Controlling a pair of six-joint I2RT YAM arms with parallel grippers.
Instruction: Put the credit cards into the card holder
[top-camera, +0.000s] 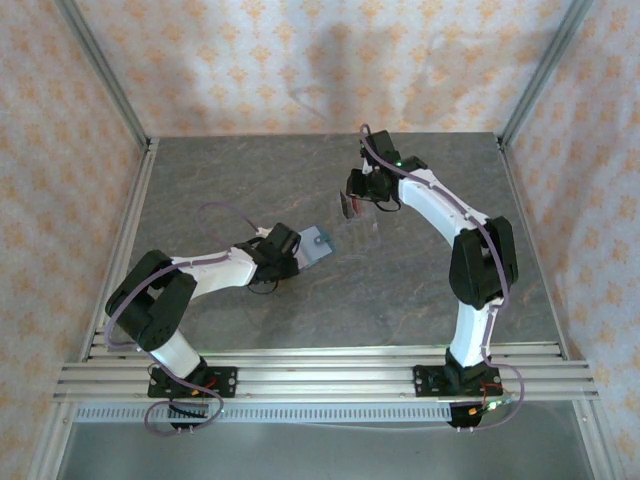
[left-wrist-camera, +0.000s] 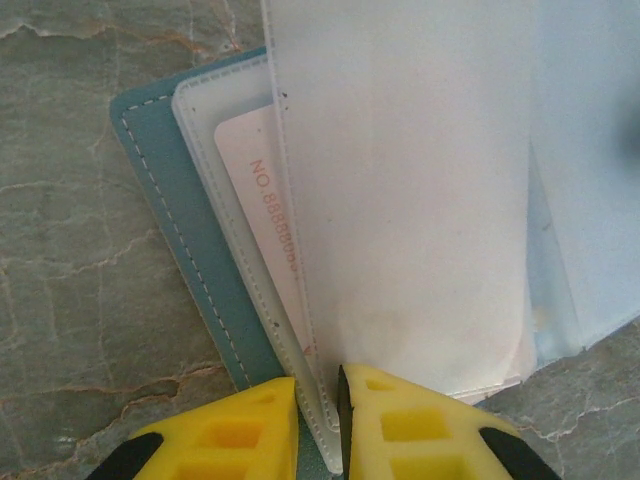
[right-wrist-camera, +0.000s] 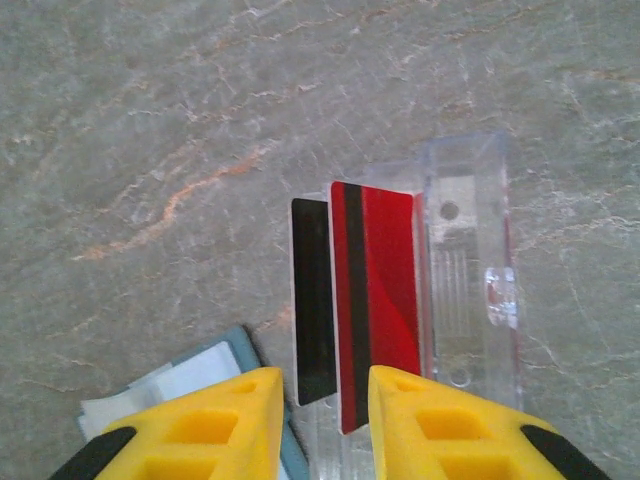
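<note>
Two grippers busy; the left gripper (left-wrist-camera: 320, 425) is pinched narrow on the clear inner flap (left-wrist-camera: 400, 200) of the card holder (left-wrist-camera: 190, 200), which is spread open over the table (left-wrist-camera: 70, 330), pale pink card (left-wrist-camera: 250, 170) tucked in a sleeve beside the teal cover; the right gripper (right-wrist-camera: 325, 420) is part open, still short of the red card (right-wrist-camera: 385, 290), upright at the clear rack (right-wrist-camera: 470, 250); the holder sits near, just left of the rack.

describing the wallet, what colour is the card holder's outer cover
The card holder is teal with pale stitching, clearest in the left wrist view.
</note>
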